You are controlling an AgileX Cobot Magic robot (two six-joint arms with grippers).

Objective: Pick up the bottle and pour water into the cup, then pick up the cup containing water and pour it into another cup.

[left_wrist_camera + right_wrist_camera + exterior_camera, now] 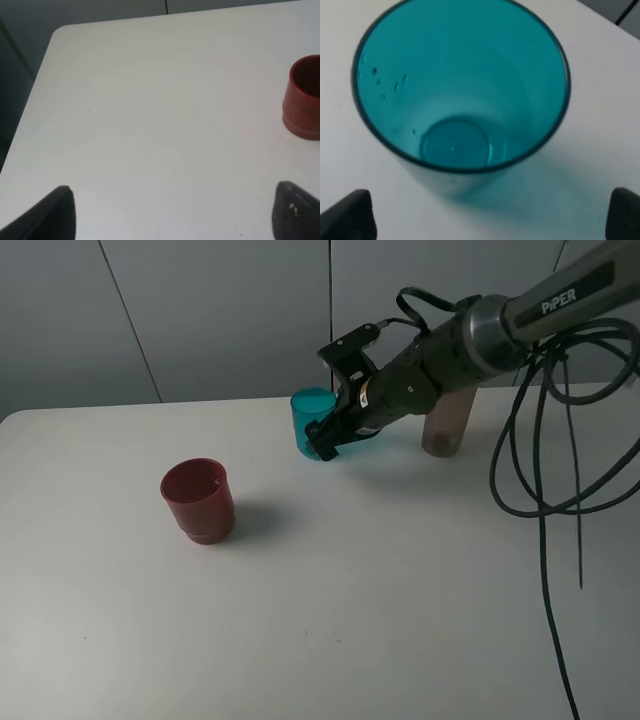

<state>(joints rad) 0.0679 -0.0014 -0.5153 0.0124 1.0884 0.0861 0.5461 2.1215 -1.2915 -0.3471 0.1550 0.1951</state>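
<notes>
There are two cups on the table [100,640]: one teal cup [312,410] and one dark red cup [198,500]. There is one tall brown bottle [446,427]. One robot arm [500,325] shows from above, with one gripper [335,435].

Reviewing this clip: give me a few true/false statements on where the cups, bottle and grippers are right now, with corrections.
1. The right gripper is at the teal cup. True.
2. The right gripper's fingers are shut tight on the teal cup. False: in the right wrist view the fingertips stand wide apart with the cup between them.
3. The red cup stands upright on the table, apart from the teal cup. True.
4. The bottle lies on its side. False: it stands upright behind the right arm, partly hidden.
5. The left gripper holds the red cup. False: it is open and empty, with the red cup off to one side.
</notes>
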